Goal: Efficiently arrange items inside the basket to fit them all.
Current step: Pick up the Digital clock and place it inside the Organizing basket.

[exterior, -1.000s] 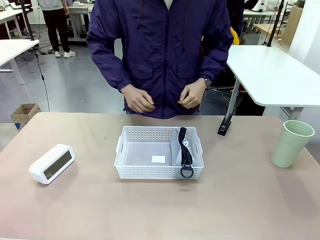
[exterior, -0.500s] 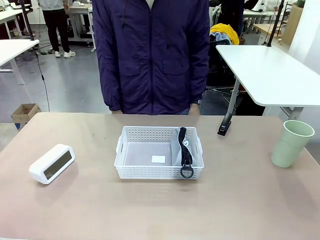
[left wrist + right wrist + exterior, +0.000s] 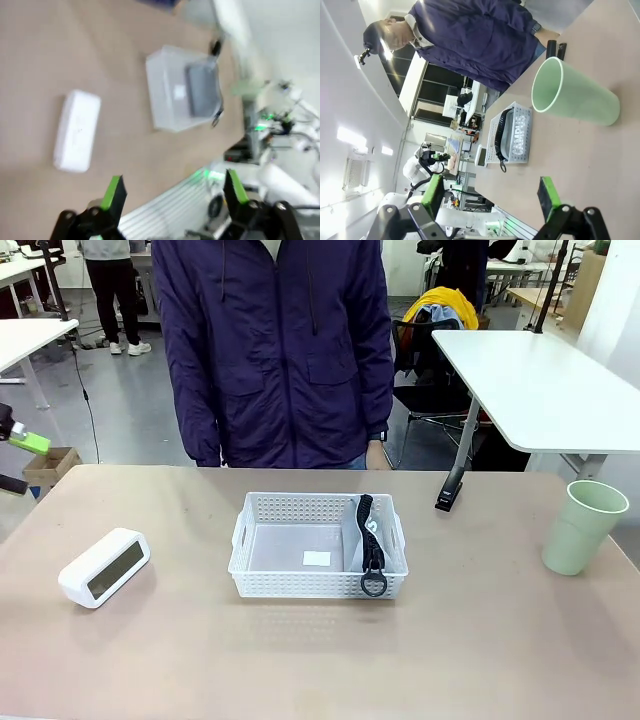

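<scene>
While both arms hold off from the work, the left gripper point(image 3: 174, 179) and the right gripper point(image 3: 491, 182) each show green-padded fingers spread wide apart, with nothing between them.

**Basket.** The white lattice-sided basket point(image 3: 300, 504) sits at the middle of the tan table point(image 3: 300, 660).

**Pouch.** The grey "CAMPUS" pouch point(image 3: 356, 540) stands on edge inside the basket, against its right-hand end. Its black strap point(image 3: 368, 530) runs along the top, and the ring point(image 3: 373, 585) hangs over the near rim, outside the wall. A small white label point(image 3: 316, 558) lies on the basket floor beside the pouch.

**Items outside the basket.**
- The white rectangular box point(image 3: 103, 567) lies on the table well to the left of the basket, turned at an angle, its grey window facing the robot's side.
- The slim black stapler-like device point(image 3: 450, 490) lies beyond the basket's far right corner, near the table's far edge.
- The pale green cup point(image 3: 584, 526) stands upright near the table's right edge, well apart from the basket. In the right wrist view it is the nearest object ahead of that gripper's fingers.

**Left wrist view.** This view is blurred, though the box and the basket can be made out below the fingers.

**Person.** A person in a dark purple zipped jacket point(image 3: 280, 350) stands at the far side, one hand point(image 3: 377, 452) hanging near the table edge.
</scene>
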You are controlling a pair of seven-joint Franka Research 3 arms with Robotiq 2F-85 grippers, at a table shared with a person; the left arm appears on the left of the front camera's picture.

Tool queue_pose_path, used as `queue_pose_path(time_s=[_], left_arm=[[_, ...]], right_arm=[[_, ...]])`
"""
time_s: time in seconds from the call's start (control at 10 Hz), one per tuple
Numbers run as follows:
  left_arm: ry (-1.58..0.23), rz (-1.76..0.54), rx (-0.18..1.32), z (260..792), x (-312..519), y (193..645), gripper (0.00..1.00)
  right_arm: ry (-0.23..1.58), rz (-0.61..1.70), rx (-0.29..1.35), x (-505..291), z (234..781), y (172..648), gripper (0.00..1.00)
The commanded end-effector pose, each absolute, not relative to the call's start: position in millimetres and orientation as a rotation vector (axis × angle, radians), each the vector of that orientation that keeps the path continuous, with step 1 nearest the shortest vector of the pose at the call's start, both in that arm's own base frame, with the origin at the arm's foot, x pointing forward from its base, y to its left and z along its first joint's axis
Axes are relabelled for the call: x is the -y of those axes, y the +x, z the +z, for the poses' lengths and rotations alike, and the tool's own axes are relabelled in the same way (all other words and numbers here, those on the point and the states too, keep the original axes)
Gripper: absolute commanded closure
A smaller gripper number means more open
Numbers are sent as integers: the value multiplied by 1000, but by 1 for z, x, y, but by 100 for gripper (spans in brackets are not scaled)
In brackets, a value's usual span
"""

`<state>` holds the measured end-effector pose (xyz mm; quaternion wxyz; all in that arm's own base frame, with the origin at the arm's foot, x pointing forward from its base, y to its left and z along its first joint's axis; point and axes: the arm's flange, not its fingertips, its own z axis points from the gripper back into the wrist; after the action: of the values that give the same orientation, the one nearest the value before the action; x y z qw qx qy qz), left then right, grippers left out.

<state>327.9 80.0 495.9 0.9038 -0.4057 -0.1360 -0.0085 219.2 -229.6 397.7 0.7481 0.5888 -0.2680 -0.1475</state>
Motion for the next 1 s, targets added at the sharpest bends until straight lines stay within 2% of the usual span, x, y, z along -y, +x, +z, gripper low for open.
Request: queue_pose_path(time_s=[0.0,0.2,0.3,0.5,0.6,0.7,0.8,0.9], left_arm=[[-668,-112,187,503,-64,336,0],[-390,-312,63,502,-18,346,0],[-259,-384,88,502,-8,347,0],[-167,-432,97,503,18,352,0],[-219,-403,231,506,26,360,0],[-217,-445,58,502,20,348,0],[-217,-445,58,502,20,348,0],[-199,-461,123,508,30,355,0]], right_arm=[[1298,-300,606,231,397,217,0],[1298,-300,606,231,397,217,0],[1298,-300,606,231,397,217,0],[1298,-300,606,231,397,217,0],[1298,-300,606,231,397,217,0],[1298,-300,606,231,397,217,0],[1298,-300,606,231,397,217,0],[1298,-300,606,231,397,217,0]])
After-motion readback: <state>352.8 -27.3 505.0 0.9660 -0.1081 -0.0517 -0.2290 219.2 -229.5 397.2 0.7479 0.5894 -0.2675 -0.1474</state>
